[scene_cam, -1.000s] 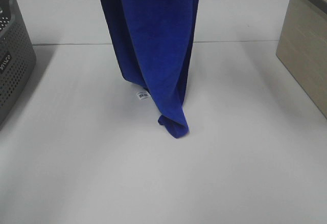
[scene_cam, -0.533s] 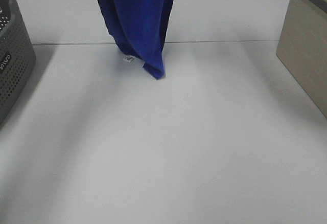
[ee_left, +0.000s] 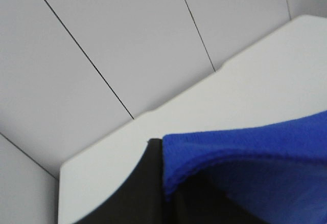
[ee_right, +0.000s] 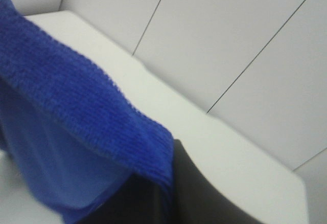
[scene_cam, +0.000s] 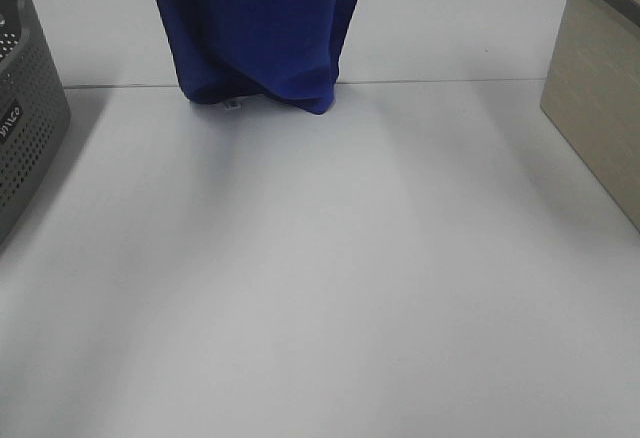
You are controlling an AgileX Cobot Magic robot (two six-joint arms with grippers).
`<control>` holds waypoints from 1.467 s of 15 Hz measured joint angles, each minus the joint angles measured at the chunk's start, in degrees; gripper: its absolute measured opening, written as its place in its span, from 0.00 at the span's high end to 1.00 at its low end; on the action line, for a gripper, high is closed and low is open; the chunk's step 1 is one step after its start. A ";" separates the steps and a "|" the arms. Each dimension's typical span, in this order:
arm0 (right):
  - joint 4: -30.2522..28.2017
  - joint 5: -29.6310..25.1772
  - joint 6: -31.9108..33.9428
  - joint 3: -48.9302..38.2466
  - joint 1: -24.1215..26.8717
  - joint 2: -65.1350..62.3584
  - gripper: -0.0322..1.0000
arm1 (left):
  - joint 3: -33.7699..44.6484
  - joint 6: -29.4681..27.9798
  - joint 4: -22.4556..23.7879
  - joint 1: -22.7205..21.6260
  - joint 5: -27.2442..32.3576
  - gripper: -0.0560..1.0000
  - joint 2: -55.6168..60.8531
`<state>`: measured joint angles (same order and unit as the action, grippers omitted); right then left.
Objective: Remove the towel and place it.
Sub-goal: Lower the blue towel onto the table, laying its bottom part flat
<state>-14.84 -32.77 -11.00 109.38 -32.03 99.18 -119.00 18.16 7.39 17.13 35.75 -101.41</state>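
Hem of the towel (scene_cam: pixel 255 28) has drawn back toward the far side of the table (scene_cam: pixel 320 288) over the last second. The hanging cloth has broadened from a narrow twisted tail into a wide curtain.

Left gripper (ee_left: pixel 166 193): dark fingers closed on the towel's stitched top edge, with blue cloth coming out right between them. No gap visible.

Right gripper (ee_right: pixel 166 193): same picture, fingers clamped on the opposite end of that edge, which runs away from them as a thick blue band.

Neither gripper shows in the high view; both sit above its top margin.

Judgement: the two-corner grip, held high and apart, is what opens the cloth flat and takes the twist out.

Towel hangs at the far middle of the scene. Its lower hem sits at about the table seam; whether it touches the surface cannot be told. The small white tag (scene_cam: pixel 233 105) peeks out under the hem on the left.

Further out, a grey perforated basket (scene_cam: pixel 25 118) stands at the left edge and a beige box (scene_cam: pixel 600 98) at the right, both well apart from the cloth.

Judgement: the towel is lifted clear, and setting it down is not yet done.
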 joint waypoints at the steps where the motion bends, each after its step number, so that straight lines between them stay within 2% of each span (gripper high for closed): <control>1: 1.89 -3.44 -0.57 0.06 -0.57 -0.69 0.97 | 0.00 0.00 -0.57 0.06 3.32 0.95 0.69; 2: 5.67 -9.68 -2.01 0.11 -1.15 -1.43 0.97 | -0.17 0.00 -2.29 0.11 9.17 0.95 2.06; 3: 13.92 -23.66 -5.33 0.97 -1.26 -2.12 0.97 | -0.29 -0.11 -6.19 0.11 20.91 0.95 3.78; 4: 17.02 -30.83 -6.42 1.43 -1.26 -2.12 0.97 | -0.29 -0.11 -7.39 0.11 26.53 0.95 4.30; 6: 18.74 -35.98 -7.33 1.83 -1.26 -2.12 0.97 | -0.29 -1.09 -7.79 0.17 32.26 0.95 4.53; 7: 17.19 -36.67 -7.45 1.89 -1.26 -2.12 0.97 | -0.29 -2.18 -7.91 0.23 33.63 0.95 4.58; 8: 12.61 -36.04 -7.45 1.89 -1.26 -2.01 0.97 | -0.29 -2.92 -7.39 0.23 33.58 0.95 4.24; 10: 0.63 -26.41 -5.33 1.95 -1.03 -0.29 0.97 | -0.40 -4.01 -4.87 0.23 28.42 0.95 1.78; 12: -7.91 -9.80 1.43 1.95 1.72 3.44 0.97 | -0.52 -4.87 0.57 0.23 17.13 0.95 -3.21; 14: -10.26 8.77 8.31 1.95 5.90 7.73 0.97 | -0.52 -6.13 7.16 0.23 -0.97 0.95 -8.31; 15: -10.49 14.44 9.97 1.95 6.93 8.82 0.97 | -0.52 -6.70 9.11 0.23 -6.70 0.95 -9.57; 16: -11.00 32.77 13.75 3.67 8.77 12.32 0.97 | -2.69 -8.31 15.99 0.17 -27.27 0.95 -14.38; 18: -11.17 41.08 14.15 10.08 8.77 15.18 0.97 | -11.29 -8.54 19.82 0.17 -39.94 0.95 -19.48; 19: -11.17 42.46 14.50 13.75 9.05 15.99 0.97 | -15.81 -8.37 20.74 0.17 -41.71 0.95 -21.60; 21: -11.17 43.14 15.01 16.73 10.66 16.21 0.97 | -24.87 -6.30 21.37 0.17 -40.45 0.95 -24.87; 22: -11.17 42.57 15.18 16.96 11.00 16.21 0.97 | -26.18 -5.96 21.43 0.17 -39.59 0.95 -25.44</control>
<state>-26.01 9.80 4.18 126.34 -21.03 115.39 -145.19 12.20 28.82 17.30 -3.84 -126.85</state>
